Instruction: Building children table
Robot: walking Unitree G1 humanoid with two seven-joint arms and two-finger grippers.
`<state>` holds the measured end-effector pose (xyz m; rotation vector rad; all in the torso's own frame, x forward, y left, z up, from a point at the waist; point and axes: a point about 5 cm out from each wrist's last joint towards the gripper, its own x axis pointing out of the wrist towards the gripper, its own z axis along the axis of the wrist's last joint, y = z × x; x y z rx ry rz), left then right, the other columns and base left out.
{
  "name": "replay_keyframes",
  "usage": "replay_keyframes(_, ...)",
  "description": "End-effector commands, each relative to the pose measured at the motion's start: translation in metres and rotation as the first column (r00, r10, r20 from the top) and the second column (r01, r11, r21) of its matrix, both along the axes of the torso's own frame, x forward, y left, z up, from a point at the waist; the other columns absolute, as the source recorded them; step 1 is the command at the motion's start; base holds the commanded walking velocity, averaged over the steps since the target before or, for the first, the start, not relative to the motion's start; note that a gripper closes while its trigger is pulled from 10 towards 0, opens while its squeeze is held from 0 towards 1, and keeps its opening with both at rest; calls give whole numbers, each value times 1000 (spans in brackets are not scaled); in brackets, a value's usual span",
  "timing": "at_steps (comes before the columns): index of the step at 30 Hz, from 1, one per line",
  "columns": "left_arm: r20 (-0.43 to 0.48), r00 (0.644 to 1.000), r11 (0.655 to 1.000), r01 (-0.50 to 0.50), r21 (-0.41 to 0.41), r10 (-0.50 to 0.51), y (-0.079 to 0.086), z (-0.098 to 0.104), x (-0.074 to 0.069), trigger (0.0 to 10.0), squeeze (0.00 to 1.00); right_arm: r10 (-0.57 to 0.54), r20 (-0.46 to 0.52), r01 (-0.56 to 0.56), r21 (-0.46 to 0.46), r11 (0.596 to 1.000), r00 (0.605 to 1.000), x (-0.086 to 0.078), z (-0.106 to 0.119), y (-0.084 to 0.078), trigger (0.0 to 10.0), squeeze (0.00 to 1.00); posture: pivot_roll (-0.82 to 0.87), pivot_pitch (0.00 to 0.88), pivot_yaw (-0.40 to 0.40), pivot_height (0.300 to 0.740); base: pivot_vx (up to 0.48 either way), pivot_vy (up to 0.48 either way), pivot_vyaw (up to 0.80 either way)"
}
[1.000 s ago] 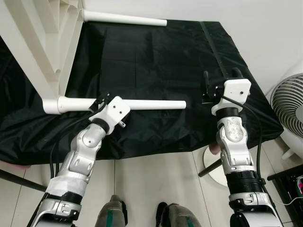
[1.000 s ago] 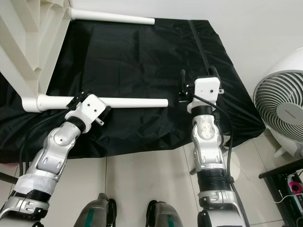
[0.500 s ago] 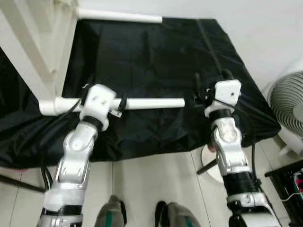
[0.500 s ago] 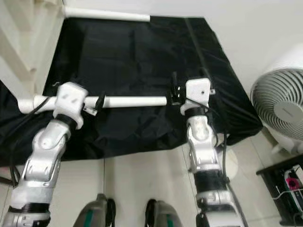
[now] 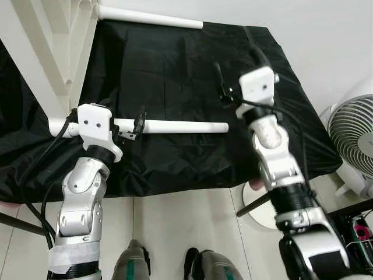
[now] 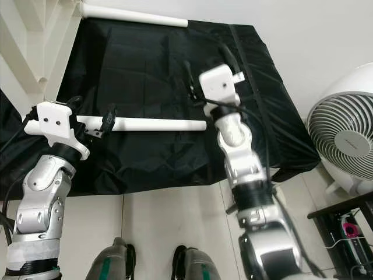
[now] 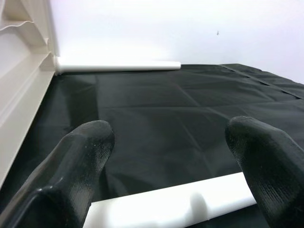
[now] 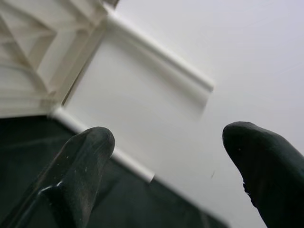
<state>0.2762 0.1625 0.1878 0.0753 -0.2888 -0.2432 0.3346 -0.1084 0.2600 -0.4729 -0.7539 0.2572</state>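
Lifted clear of the near table leg (image 5: 180, 126), the right gripper (image 5: 221, 87) hangs with fingers spread. Left gripper (image 5: 139, 122), fingers spread, hovers above that leg, fixed to the overturned children's table (image 5: 41, 64) on black cloth (image 5: 175, 64). Likely next: grasping it.

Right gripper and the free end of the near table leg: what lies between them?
Just bare black cloth. In the left eye view the right gripper hangs above and beyond the near leg's tip, nothing between.
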Motion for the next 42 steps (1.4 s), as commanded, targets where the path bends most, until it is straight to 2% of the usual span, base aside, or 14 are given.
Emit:
replay_keyframes(1, -27, 999, 999, -44, -10, 43, 2, -6, -1, 10000, 0, 12, 19, -11, -55, 998, 1000, -3, -2, 3, 10000, 0, 181, 88, -110, 740, 0, 0, 0)
replay_keyframes(2, -32, 999, 999, -43, -25, 42, 1, -5, -2, 10000, 0, 82, 94, -63, -192, 979, 992, -12, 0, 15, 10000, 0, 178, 92, -115, 740, 0, 0, 0)
replay_keyframes(3, -32, 999, 999, -43, -25, 42, 1, -5, -2, 10000, 0, 82, 94, -63, -192, 979, 992, -12, 0, 15, 10000, 0, 178, 92, -115, 740, 0, 0, 0)
replay_keyframes(5, -39, 998, 999, -42, -29, 41, 0, -7, -3, 10000, 0, 136, 133, -95, -273, 957, 982, -21, -1, 24, 10000, 0, 172, 94, -115, 740, 0, 0, 0)
replay_keyframes(9, -54, 998, 999, -41, -19, 40, -2, -11, -3, 10000, 0, 164, 181, -103, -308, 946, 970, -28, 1, 28, 10000, 0, 166, 96, -113, 740, 0, 0, 0)
replay_keyframes(17, -54, 998, 999, -34, -12, 33, -5, -11, -1, 10000, 0, 167, 265, -80, -311, 947, 950, -35, 6, 28, 10000, 0, 154, 95, -110, 740, 0, 0, 0)
replay_keyframes(20, -54, 998, 1000, -21, 0, 21, -7, -13, 1, 10000, 0, 144, 394, -31, -278, 960, 908, -39, 23, 26, 10000, 0, 139, 93, -105, 740, 0, 0, 0)
replay_keyframes(23, -58, 998, 1000, -14, 7, 14, -7, -14, 1, 10000, 0, 132, 458, -5, -269, 963, 879, -42, 29, 23, 10000, 0, 137, 94, -105, 740, 0, 0, 0)
replay_keyframes(28, -87, 996, 1000, -16, -2, 16, -6, -18, 1, 10000, 0, 125, 497, 13, -264, 965, 859, -43, 32, 22, 10000, 0, 137, 93, -105, 740, 0, 0, 0)
replay_keyframes(29, -109, 994, 1000, -24, 5, 24, -4, -23, 1, 10000, 0, 116, 536, 26, -250, 968, 836, -46, 37, 21, 10000, 0, 134, 92, -103, 740, 0, 0, 0)
replay_keyframes(30, -109, 994, 1000, -24, 5, 24, -4, -23, 1, 10000, 0, 116, 536, 26, -250, 968, 836, -46, 37, 21, 10000, 0, 134, 92, -103, 740, 0, 0, 0)
replay_keyframes(33, -141, 989, 998, -49, 33, 54, -1, -31, 1, 10000, 0, 101, 627, 48, -216, 975, 773, -54, 52, 19, 10000, 0, 136, 91, -104, 740, 0, 0, 0)
replay_keyframes(37, -140, 988, 998, -55, 34, 59, -1, -31, 1, 10000, 0, 102, 650, 47, -208, 977, 753, -56, 61, 20, 10000, 0, 135, 90, -105, 740, 0, 0, 0)
replay_keyframes(42, -136, 989, 998, -53, 32, 57, -3, -30, 1, 10000, 0, 97, 653, 41, -193, 980, 751, -54, 72, 23, 10000, 0, 136, 91, -103, 740, 0, 0, 0)
